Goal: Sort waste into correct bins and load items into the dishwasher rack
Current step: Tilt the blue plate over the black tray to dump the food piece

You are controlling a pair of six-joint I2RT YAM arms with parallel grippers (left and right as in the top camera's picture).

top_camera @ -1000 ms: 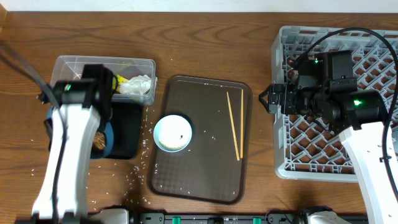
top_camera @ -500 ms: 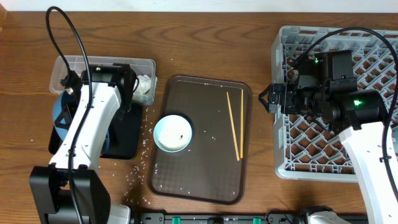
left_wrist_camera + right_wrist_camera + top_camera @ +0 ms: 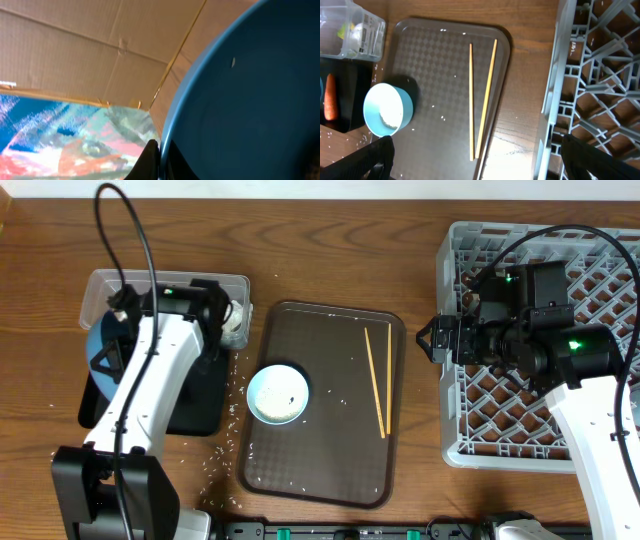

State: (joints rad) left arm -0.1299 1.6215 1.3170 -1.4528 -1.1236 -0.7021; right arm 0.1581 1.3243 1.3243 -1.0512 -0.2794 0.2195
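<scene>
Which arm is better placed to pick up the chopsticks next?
Right: the right gripper hangs open beside the brown tray, chopsticks in its wrist view; the left gripper is shut on the blue dish.

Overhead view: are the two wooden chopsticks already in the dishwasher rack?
No, both chopsticks lie on the brown serving tray, outside the grey dishwasher rack.

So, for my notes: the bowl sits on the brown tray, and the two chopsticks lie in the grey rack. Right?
No. The chopsticks lie on the brown tray too, right of the bowl, not in the grey rack; the overhead view shows it.
</scene>
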